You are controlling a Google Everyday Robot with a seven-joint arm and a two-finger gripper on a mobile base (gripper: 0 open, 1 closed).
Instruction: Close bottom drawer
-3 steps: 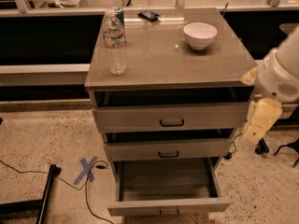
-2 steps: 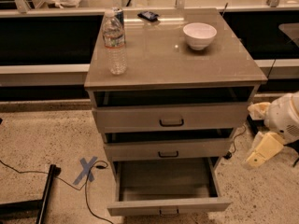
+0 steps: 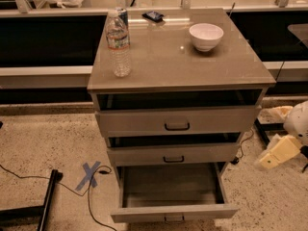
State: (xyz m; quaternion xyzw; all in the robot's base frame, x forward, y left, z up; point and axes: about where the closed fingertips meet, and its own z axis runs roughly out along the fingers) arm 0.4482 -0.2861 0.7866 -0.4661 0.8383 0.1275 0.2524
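One second on: your gripper (image 3: 276,154) has sunk right of the cabinet (image 3: 178,61), grip state unreadable; the bottom drawer (image 3: 202,211) stays open, untouched.

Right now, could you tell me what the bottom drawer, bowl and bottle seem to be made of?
The bottom drawer: likely painted metal, matte grey, thin flat walls. The bowl: white, glossy, perhaps ceramic. The bottle: see-through, likely plastic. The gripper, cream-cased, hangs low right of the cabinet.
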